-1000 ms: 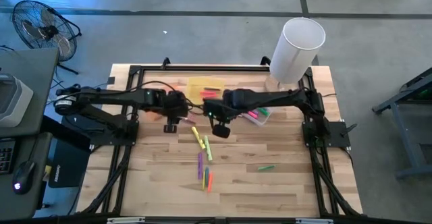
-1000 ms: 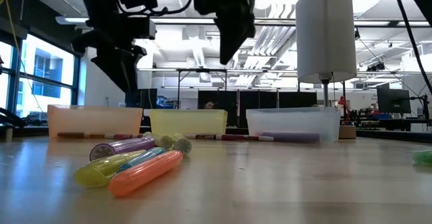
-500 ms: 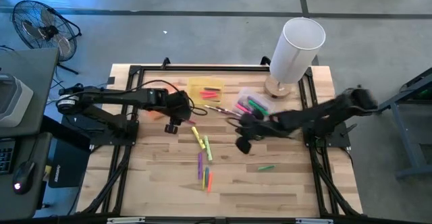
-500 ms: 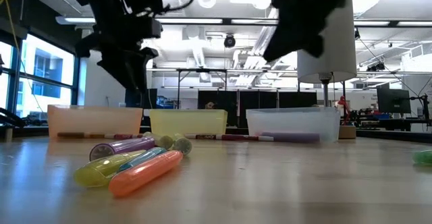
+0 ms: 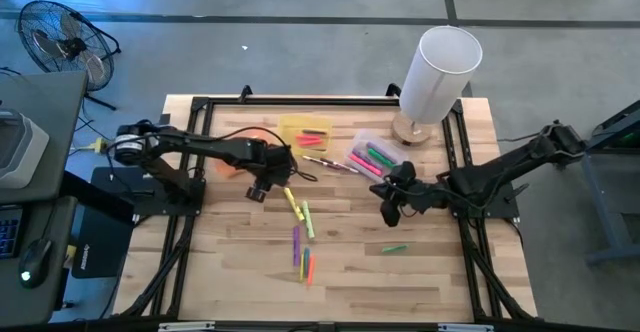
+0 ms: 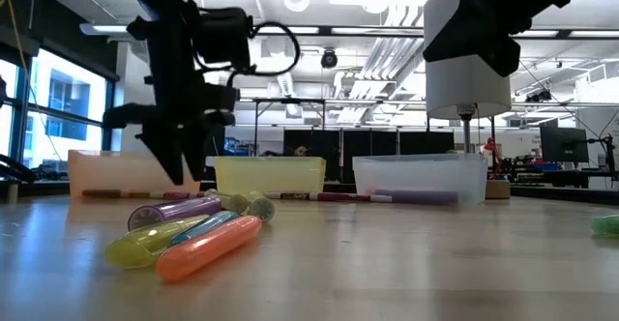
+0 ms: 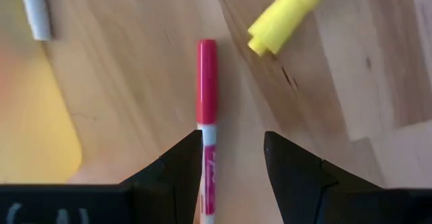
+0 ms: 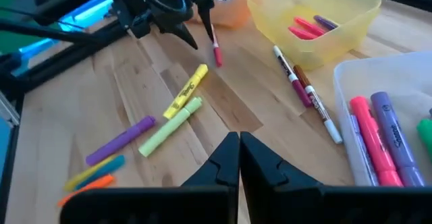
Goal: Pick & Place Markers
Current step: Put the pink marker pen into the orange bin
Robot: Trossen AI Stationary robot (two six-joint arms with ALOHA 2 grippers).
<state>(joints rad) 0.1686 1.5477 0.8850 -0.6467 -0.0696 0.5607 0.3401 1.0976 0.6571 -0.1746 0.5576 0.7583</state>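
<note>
High view: my left gripper [image 5: 283, 170] hangs just beside the yellow bin [image 5: 304, 132]; loose markers [image 5: 301, 234] lie mid-table.

Left wrist view: my fingers [image 7: 177, 164] straddle a red-capped marker [image 7: 206, 126], not yet closed. Judged light, rigid and slippery, so hold mid-barrel.

Right wrist view: my right gripper [image 8: 239, 158] waits over the table, fingers pressed together, holding nothing.

Markers [image 6: 189, 234] before three bins [image 6: 271, 174]
</note>
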